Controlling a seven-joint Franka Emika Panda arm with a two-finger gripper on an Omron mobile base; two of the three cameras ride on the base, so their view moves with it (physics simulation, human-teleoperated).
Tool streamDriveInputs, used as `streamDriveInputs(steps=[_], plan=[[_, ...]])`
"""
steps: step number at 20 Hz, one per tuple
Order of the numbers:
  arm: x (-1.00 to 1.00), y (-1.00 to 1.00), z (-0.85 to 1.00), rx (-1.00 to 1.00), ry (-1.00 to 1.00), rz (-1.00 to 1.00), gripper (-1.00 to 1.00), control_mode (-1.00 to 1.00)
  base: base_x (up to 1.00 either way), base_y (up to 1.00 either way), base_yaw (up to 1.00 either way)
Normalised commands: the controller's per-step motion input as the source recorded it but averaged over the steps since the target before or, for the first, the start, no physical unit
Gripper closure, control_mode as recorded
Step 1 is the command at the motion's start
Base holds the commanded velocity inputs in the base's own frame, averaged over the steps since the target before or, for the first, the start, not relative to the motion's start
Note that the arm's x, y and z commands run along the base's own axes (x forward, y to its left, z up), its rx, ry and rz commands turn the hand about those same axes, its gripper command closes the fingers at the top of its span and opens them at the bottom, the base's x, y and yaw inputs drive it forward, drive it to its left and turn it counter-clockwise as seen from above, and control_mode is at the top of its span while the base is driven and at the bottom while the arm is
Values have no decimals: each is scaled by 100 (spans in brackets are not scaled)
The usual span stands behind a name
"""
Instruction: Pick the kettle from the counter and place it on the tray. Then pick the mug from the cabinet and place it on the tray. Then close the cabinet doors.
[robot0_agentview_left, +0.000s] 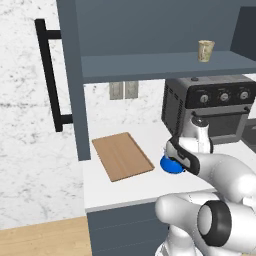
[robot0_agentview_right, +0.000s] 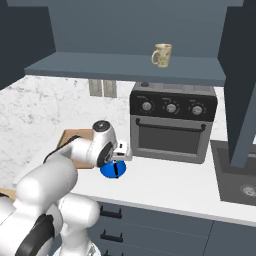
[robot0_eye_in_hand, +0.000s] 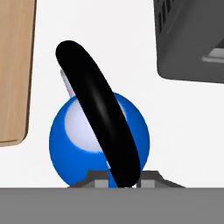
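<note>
The end effector (robot0_eye_in_hand: 117, 183) sits low over the kettle (robot0_eye_in_hand: 70, 148), its tips on either side of the black arched handle (robot0_eye_in_hand: 98, 109); whether they pinch it I cannot tell; the table (robot0_agentview_left: 125, 192) lies white and bare toward its front edge at 6 o'clock; the oven (robot0_agentview_right: 172, 122) stands at 2 o'clock of the kettle; the tray (robot0_agentview_left: 122, 156) lies at 10 o'clock, apart from it; the mug (robot0_agentview_right: 162, 55) stands on the cabinet (robot0_agentview_right: 125, 67) shelf.

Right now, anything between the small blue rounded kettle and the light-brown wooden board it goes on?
Nothing visible. The blue kettle sits on bare white countertop, with the wooden board just beside it. The dark toaster oven stands on the kettle's other side, off the path.
</note>
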Motion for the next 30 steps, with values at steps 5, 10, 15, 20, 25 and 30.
streamDriveInputs(steps=[5,10,15,20,25,30], plan=[[3,5,-1,2,4,1,100,-100,0,0,0],[-14,5,26,12,0,10,100,-100,0,0,0],[-46,28,42,9,-1,14,100,-100,0,0,0],[-10,61,40,1,0,4,100,-100,0,0,0],[16,86,4,0,-7,0,100,-100,0,0,0],[40,72,5,0,-12,0,100,-100,0,0,0]])
